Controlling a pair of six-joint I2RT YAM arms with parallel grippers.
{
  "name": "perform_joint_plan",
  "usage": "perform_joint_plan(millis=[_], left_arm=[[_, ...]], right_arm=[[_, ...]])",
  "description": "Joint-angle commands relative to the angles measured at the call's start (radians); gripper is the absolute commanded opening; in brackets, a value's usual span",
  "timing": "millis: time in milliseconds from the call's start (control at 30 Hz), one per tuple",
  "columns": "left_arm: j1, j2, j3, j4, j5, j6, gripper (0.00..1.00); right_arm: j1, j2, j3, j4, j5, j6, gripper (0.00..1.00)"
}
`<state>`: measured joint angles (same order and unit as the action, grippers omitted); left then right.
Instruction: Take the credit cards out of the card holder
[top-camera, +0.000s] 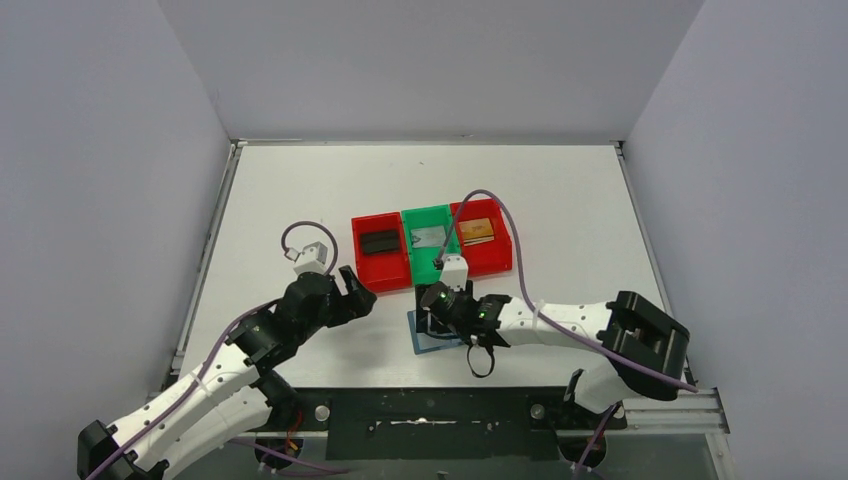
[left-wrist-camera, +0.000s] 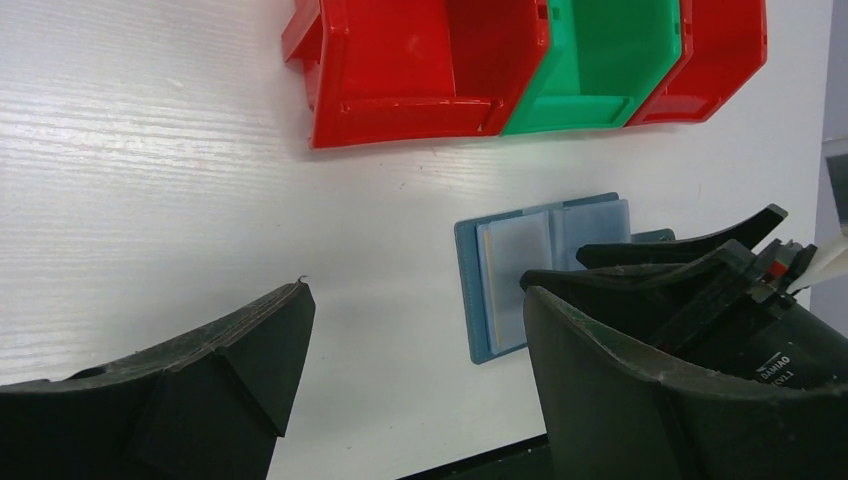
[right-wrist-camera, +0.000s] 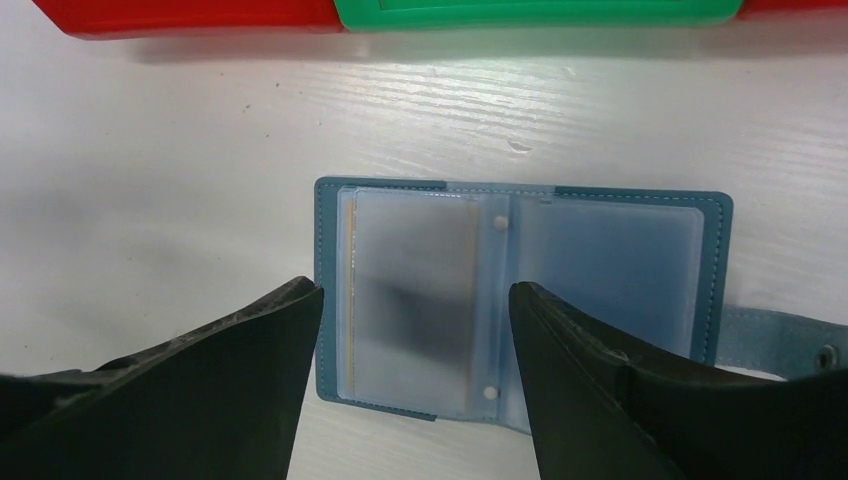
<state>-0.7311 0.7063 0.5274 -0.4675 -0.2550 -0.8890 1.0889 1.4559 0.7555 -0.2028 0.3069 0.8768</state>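
The teal-blue card holder (right-wrist-camera: 600, 260) lies open on the table, frosted pockets up, its snap tab (right-wrist-camera: 780, 340) out to the right. A thin yellowish edge (right-wrist-camera: 349, 290) shows at the left pocket's side, and a dark blur shows behind the sleeve. My right gripper (right-wrist-camera: 415, 295) is open and empty, just above the left pocket. In the top view it (top-camera: 436, 318) covers much of the holder (top-camera: 432, 343). My left gripper (top-camera: 358, 290) is open and empty, left of the holder (left-wrist-camera: 515, 270). A black card (top-camera: 378, 242), a silver-grey card (top-camera: 430, 237) and a gold-brown card (top-camera: 478, 231) lie in the bins.
Three bins stand in a row just behind the holder: red (top-camera: 380, 265), green (top-camera: 432, 262), red (top-camera: 495, 258). The left wrist view shows their fronts (left-wrist-camera: 420, 110). The table's near edge (top-camera: 420, 395) is close behind both grippers.
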Motion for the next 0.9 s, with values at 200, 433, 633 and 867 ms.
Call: perform_joint_plan(millis=[200, 433, 633, 867], left_arm=[[0.004, 0.004, 0.023, 0.026, 0.006, 0.002, 0.77], [0.004, 0.009, 0.010, 0.036, 0.011, -0.004, 0.77], [0.004, 0.018, -0.002, 0.057, 0.029, -0.004, 0.77], [0.004, 0.059, 0.001, 0.089, 0.072, 0.015, 0.77]], right_arm=[[0.025, 0.114, 0.094, -0.060, 0.037, -0.013, 0.72], [0.023, 0.174, 0.099, -0.064, 0.012, -0.027, 0.68], [0.023, 0.181, 0.078, -0.046, 0.017, -0.007, 0.54], [-0.016, 0.103, -0.010, 0.125, -0.102, -0.008, 0.47]])
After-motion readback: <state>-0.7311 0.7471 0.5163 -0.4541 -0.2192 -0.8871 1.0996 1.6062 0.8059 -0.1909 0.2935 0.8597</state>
